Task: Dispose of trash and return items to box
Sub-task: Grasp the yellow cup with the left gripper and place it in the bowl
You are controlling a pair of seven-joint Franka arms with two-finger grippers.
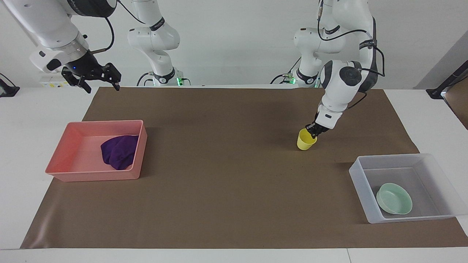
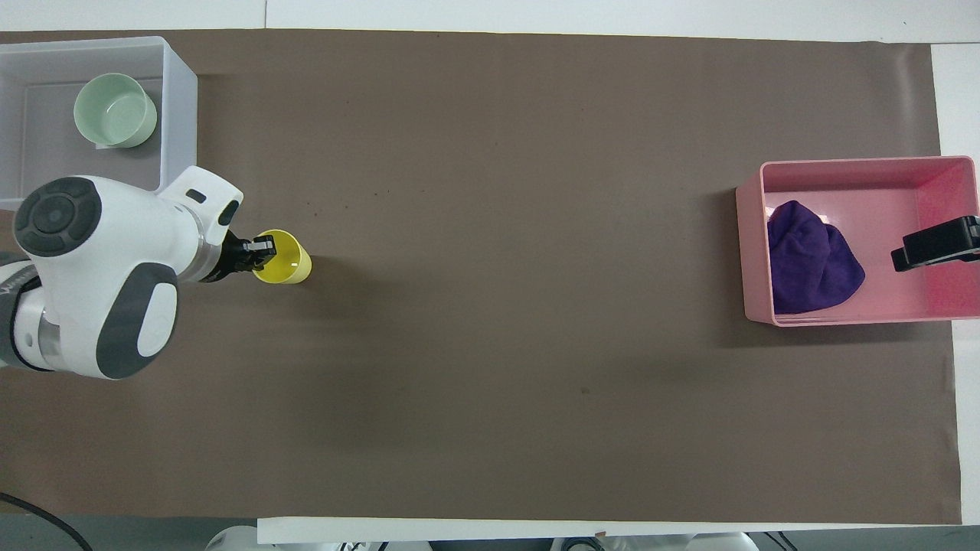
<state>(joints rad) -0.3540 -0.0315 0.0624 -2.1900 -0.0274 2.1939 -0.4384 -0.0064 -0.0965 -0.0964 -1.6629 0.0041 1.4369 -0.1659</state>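
Well, starting in the upper left of the facing frame, my right pincer (image 1: 98, 77) hangs with its fingers apart above the counter's edge and waits. Below it, at the middle left, the pink tray (image 1: 104, 122) holds the purple cloth (image 1: 119, 151), so the trash looks settled.

Right of centre in that frame is the yellow cup (image 1: 305, 140), on the brown mat (image 1: 219, 175). My left pincer (image 1: 313, 130) is clamped on its rim, one finger inside and one outside. The cup leans a little, and I cannot tell if its base is clear of the mat.

This grip is what worries me. It takes only a thin piece of the rim, so I think the cup can swing or slip out if I move fast.

In the lower right corner stands the box (image 1: 409, 218), with the mint-green bowl (image 1: 394, 198) inside. If I carry the cup too low, its bottom may hit the box wall and get knocked out of my fingers. If I release it over the bowl, it may tip over or push the bowl, so the bare floor of the box seems safer.
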